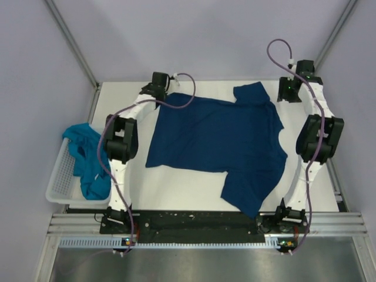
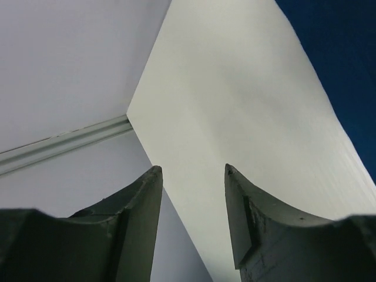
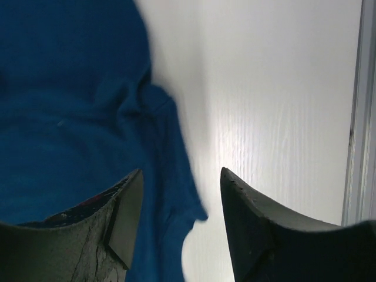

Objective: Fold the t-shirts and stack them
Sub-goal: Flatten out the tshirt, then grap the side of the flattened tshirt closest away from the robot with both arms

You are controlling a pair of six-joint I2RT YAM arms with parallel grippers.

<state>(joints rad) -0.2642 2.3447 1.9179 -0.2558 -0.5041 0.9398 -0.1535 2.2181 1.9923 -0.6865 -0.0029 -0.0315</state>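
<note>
A: Above: why's the navy t-shirt (image 1: 217, 141) spread flat?
B: For folding, I judge; the teal t-shirt (image 1: 88, 161) lies in the basket (image 1: 57, 183), left of it.
A: Left wrist?
B: Left gripper (image 2: 191, 170) parted, empty, beside its hem.
A: Right wrist?
B: Right gripper (image 3: 181, 173) parted, empty, beside its shoulder.

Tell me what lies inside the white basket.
A crumpled teal t-shirt fills most of the basket. Whether anything lies under it cannot be seen, because the cloth covers the basket floor there.
</note>
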